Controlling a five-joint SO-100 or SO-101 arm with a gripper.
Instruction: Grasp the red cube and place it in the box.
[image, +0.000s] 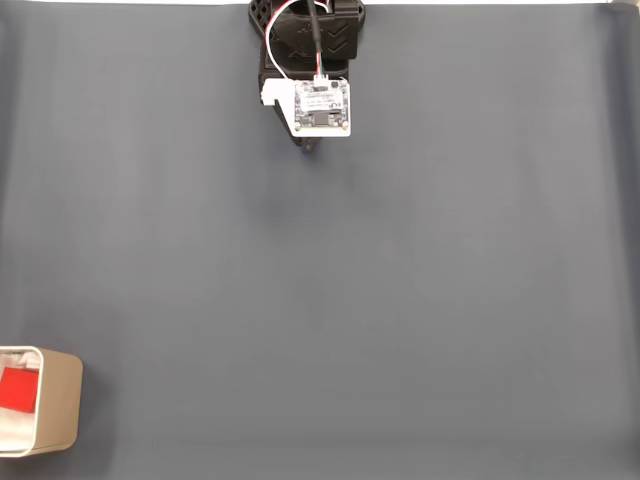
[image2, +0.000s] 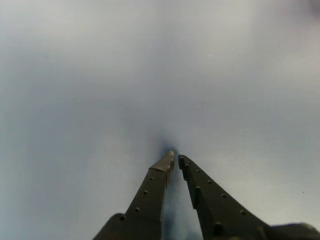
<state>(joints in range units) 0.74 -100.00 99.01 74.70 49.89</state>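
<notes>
1 red cube (image: 17, 389), 1 box (image: 58, 405), 1 arm w/ 1 tool (image2: 176, 159), 1 grey mat (image: 350, 300).

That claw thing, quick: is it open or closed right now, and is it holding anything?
Claw: closed, tips nearly touching, nothing between them. The red cube already lies in the box.

Plain dark grey matte table cover (image: 400, 300) across whole surface; thin white strip along top edge; soft even light.
</notes>
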